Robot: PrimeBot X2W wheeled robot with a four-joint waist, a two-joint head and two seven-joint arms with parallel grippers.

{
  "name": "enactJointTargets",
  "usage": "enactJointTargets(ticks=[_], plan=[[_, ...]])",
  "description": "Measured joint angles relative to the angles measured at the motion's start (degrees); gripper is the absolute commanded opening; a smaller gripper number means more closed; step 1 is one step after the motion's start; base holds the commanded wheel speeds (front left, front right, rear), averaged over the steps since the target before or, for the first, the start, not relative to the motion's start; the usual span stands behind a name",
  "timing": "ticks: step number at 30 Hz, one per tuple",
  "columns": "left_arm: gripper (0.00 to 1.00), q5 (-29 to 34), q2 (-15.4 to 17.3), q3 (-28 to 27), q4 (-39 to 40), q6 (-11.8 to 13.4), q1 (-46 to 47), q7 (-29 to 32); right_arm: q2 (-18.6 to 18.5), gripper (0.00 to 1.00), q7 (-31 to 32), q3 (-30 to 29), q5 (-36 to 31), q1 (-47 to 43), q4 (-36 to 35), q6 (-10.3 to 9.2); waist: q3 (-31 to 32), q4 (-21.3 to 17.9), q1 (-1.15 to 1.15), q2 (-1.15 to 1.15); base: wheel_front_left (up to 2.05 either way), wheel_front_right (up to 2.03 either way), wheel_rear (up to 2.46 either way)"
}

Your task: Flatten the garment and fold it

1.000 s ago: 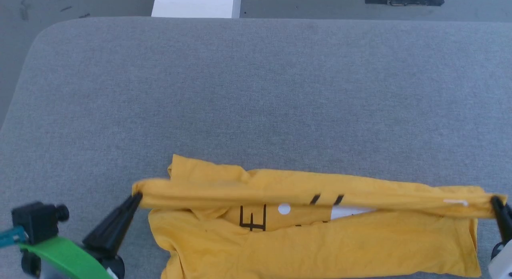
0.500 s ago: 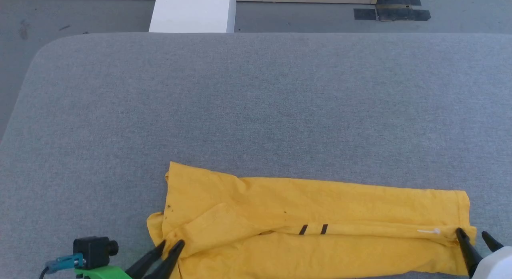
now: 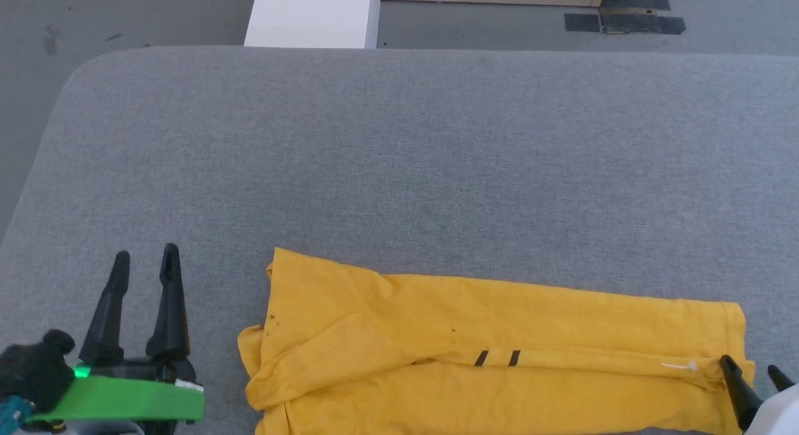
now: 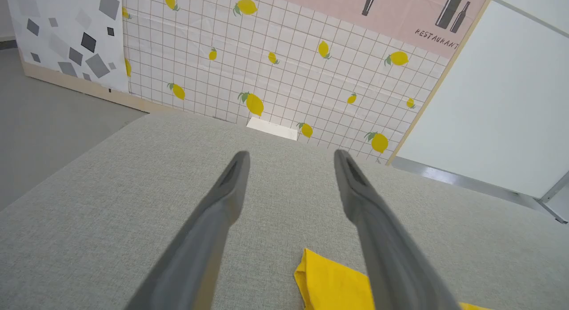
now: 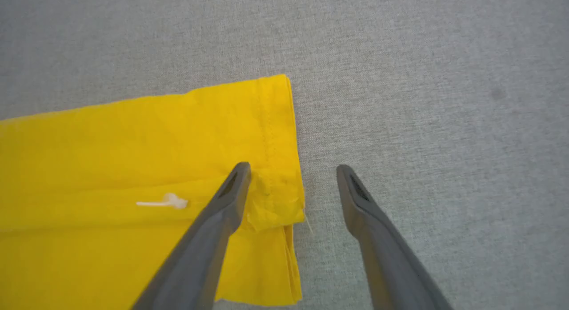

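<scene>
The yellow garment [image 3: 487, 354] lies folded into a long band along the near edge of the grey table [image 3: 399, 160], with two short black stripes showing at its fold. My left gripper [image 3: 145, 260] stands open over bare table, well to the left of the cloth and holding nothing; in the left wrist view a yellow corner of the garment [image 4: 331, 285] sits low between its fingers [image 4: 231, 185]. My right gripper [image 3: 755, 369] is open at the garment's right end. In the right wrist view one finger lies over the hem of the garment [image 5: 133, 141] and the other over bare table.
A white box [image 3: 312, 15] stands on the floor beyond the table's far edge, and dark tape [image 3: 624, 22] marks the floor at the far right. A lemon-print wall [image 4: 289, 65] rises behind the table in the left wrist view.
Both grippers have opened and let go of the garment's folded edge, which now lies flat. My left gripper has drawn away to the left. The camera has shifted slightly.
</scene>
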State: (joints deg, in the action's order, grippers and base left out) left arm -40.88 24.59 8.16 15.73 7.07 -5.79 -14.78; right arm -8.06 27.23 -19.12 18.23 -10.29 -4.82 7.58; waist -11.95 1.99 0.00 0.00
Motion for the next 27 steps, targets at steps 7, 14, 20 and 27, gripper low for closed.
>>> enactJointTargets(ticks=[7,14,20,27], plan=[[1.00,8.36,-3.90,-2.45,-1.85,-4.10,-1.74,0.00,0.37,1.00,0.81,0.38,-0.65,1.30,5.00,0.00,-1.00,1.34,0.00,0.00,0.00,0.00,0.00],[1.00,13.72,-5.02,-3.35,-3.58,-6.01,-1.80,0.00,0.24,0.00,5.38,1.74,2.63,2.19,6.49,0.00,-0.69,1.93,0.00,0.00,0.00,0.00,0.00],[1.00,14.27,-6.44,-3.78,-4.61,-7.08,-2.83,0.00,0.60,0.00,5.52,-0.40,0.71,2.67,6.26,0.04,0.68,1.69,0.00,0.00,0.00,0.00,0.00],[1.00,14.71,-6.73,-4.12,-5.33,-7.64,-3.60,0.00,-2.38,0.00,4.86,-8.12,-3.86,3.61,5.43,0.03,1.62,1.01,0.00,0.00,0.00,0.00,0.00]])
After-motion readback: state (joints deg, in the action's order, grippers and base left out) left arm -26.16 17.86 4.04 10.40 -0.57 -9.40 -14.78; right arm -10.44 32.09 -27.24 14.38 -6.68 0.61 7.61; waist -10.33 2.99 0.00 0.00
